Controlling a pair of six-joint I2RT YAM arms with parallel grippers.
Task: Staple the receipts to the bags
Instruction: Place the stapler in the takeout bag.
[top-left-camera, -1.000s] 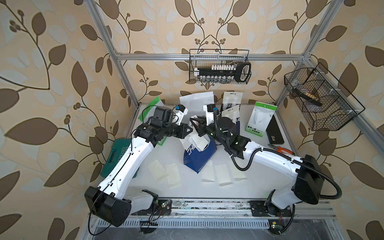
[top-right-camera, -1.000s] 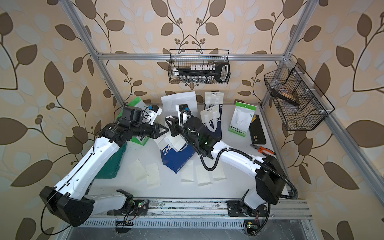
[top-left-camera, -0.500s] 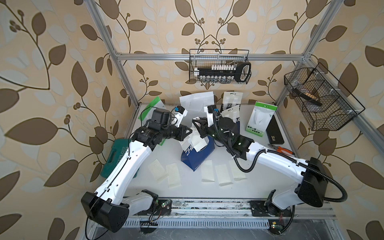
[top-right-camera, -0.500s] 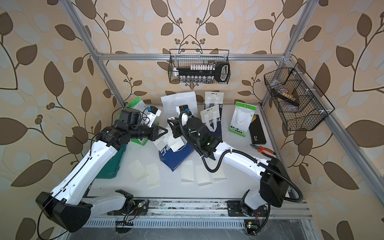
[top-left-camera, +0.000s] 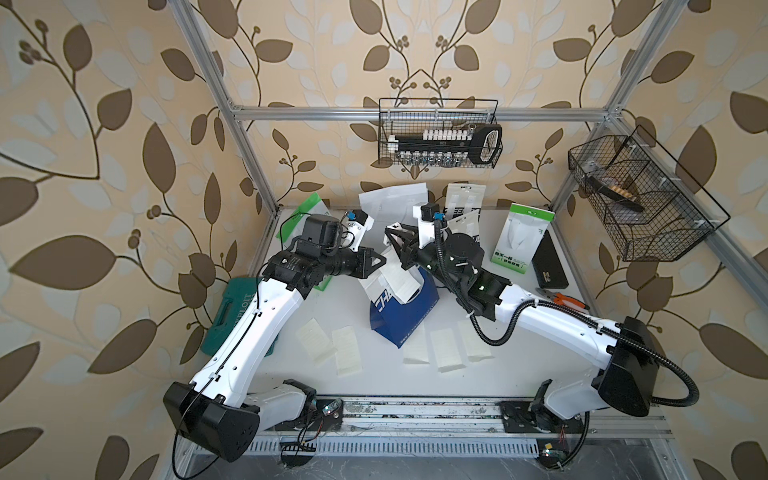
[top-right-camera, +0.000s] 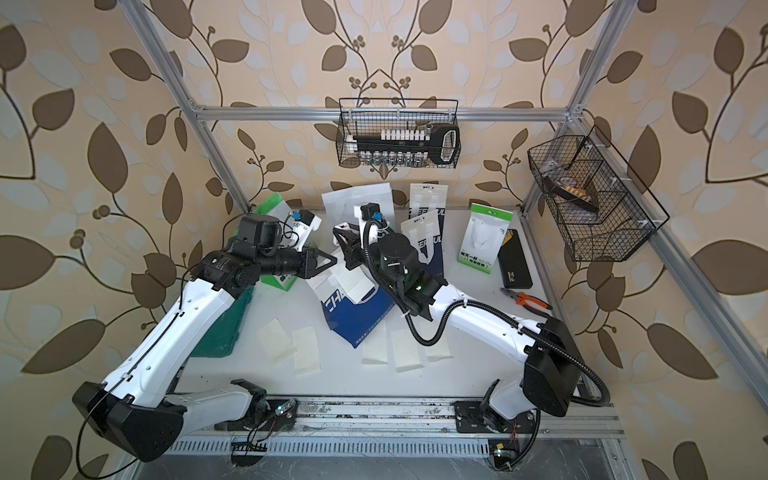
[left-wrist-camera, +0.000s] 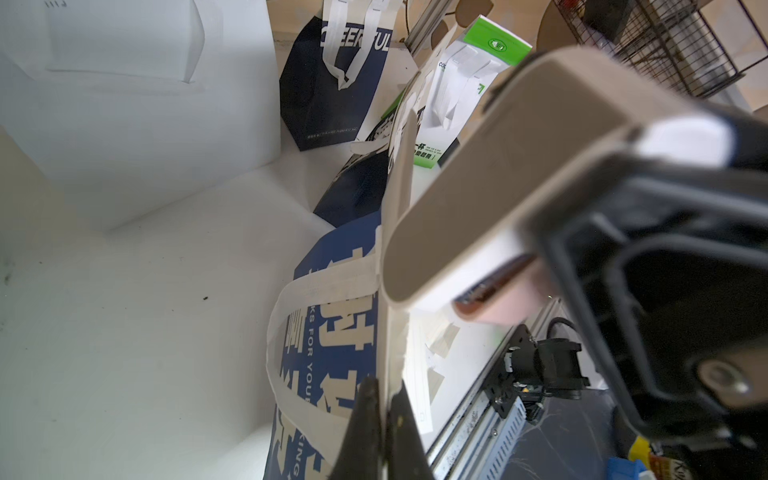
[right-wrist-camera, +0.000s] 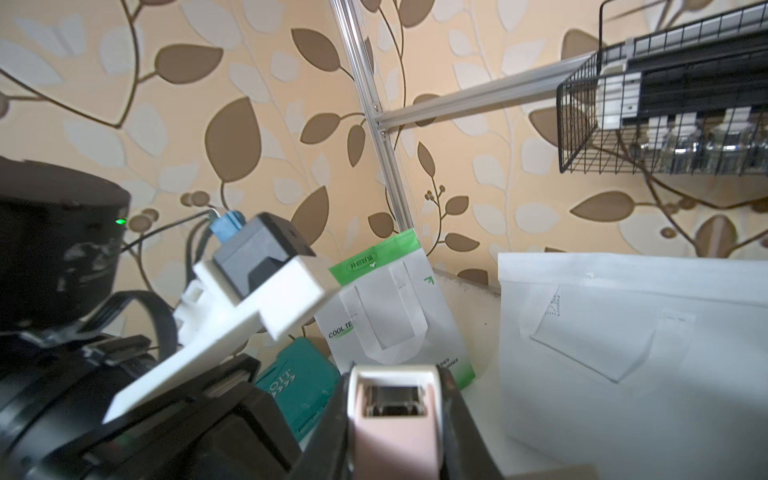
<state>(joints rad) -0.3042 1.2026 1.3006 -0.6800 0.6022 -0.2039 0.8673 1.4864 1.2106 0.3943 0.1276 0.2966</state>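
- Centrally on the desk (top-left-camera: 374, 386) stands a tilted blue bag (top-left-camera: 405, 311), receipt (top-left-camera: 399, 282) against its top.
- Left gripper (top-left-camera: 380, 259) clenches that top edge.
- Right gripper (right-wrist-camera: 395, 415) grasps a stapler (left-wrist-camera: 519, 166) just beside.

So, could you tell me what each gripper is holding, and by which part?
The left gripper pinches the blue bag at its top edge, apparently with a receipt; the right gripper clamps the stapler across its body.
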